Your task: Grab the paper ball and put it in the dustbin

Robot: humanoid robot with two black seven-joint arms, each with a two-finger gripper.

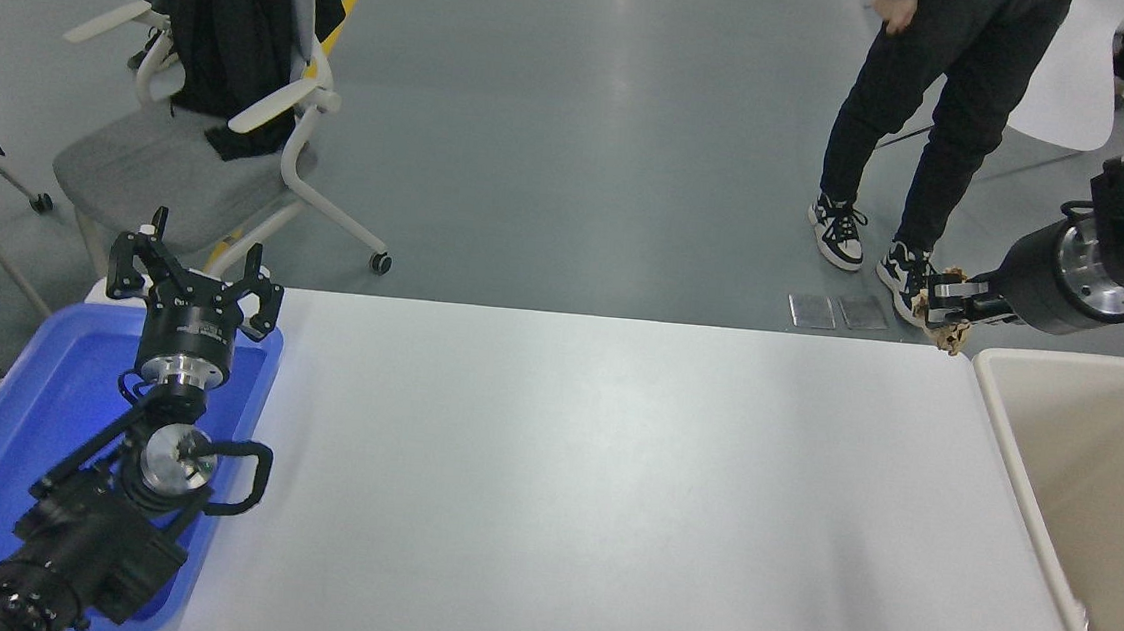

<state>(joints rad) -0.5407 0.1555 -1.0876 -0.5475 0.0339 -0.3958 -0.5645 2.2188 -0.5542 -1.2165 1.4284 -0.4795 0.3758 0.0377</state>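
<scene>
My right gripper (945, 314) is raised high above the table's far right corner and is shut on the tan paper ball (949, 336), which pokes out below the fingers. It hangs just left of the far-left corner of the beige dustbin (1017, 467), which stands off the table's right edge and looks empty. My left gripper (196, 279) is open and empty, parked over the blue tray (2, 422) at the lower left.
The white table (569, 487) spans the middle. A person in black trousers (924, 113) stands beyond the far edge near my right gripper. A grey office chair (194, 146) with a dark jacket stands at the far left.
</scene>
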